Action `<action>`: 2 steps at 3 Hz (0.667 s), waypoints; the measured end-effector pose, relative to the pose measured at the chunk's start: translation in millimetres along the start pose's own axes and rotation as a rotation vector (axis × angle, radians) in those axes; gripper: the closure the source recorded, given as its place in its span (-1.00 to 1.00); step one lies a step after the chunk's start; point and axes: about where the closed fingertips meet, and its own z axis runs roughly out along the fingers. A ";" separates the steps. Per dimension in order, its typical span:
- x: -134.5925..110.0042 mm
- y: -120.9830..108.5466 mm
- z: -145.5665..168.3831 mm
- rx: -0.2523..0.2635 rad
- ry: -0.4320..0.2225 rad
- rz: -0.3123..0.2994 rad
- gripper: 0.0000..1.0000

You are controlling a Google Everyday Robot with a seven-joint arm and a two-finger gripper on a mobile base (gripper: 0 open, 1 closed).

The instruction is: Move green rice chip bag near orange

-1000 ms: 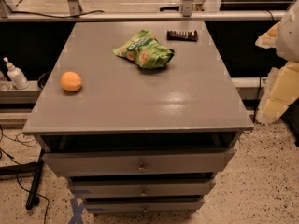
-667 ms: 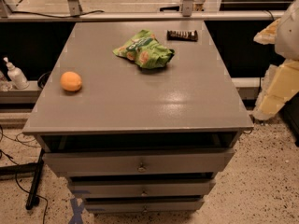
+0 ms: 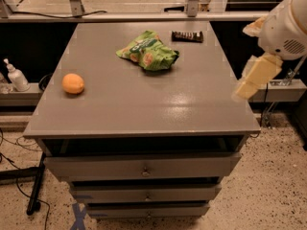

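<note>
Camera view: a grey desk [image 3: 144, 109] fills the middle of the scene, its flat top seen from above and in front. Under the top sits an open slot, and below that three drawers [image 3: 144, 167] are stacked, each with a small knob at its centre.

The green rice chip bag [image 3: 148, 51] lies crumpled on the desk, towards the far edge and a little right of the desk's midline. The orange [image 3: 73, 83] rests on the desk near its left edge, about halfway back and well apart from the bag, with bare desk surface between them. A small dark rectangular bar [image 3: 187, 36] lies flat at the desk's far edge, right of centre and just beyond the bag, not touching it.

The gripper [image 3: 249, 80] hangs in the air off the desk's right edge, beside it rather than over it. It is a cream-coloured piece slanting down and to the left from the white rounded arm housing [image 3: 285, 28] above. It touches nothing on the desk. It is fully parted.

Left of the desk, lower down, a white pump bottle [image 3: 14, 75] stands on a ledge. At the desk's foot, speckled floor [image 3: 268, 195] shows on the right, and black cables [image 3: 19, 169] trail on the left.
</note>
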 end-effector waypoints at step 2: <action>-53.4 -52.7 89.2 -0.042 -0.242 0.140 -1.00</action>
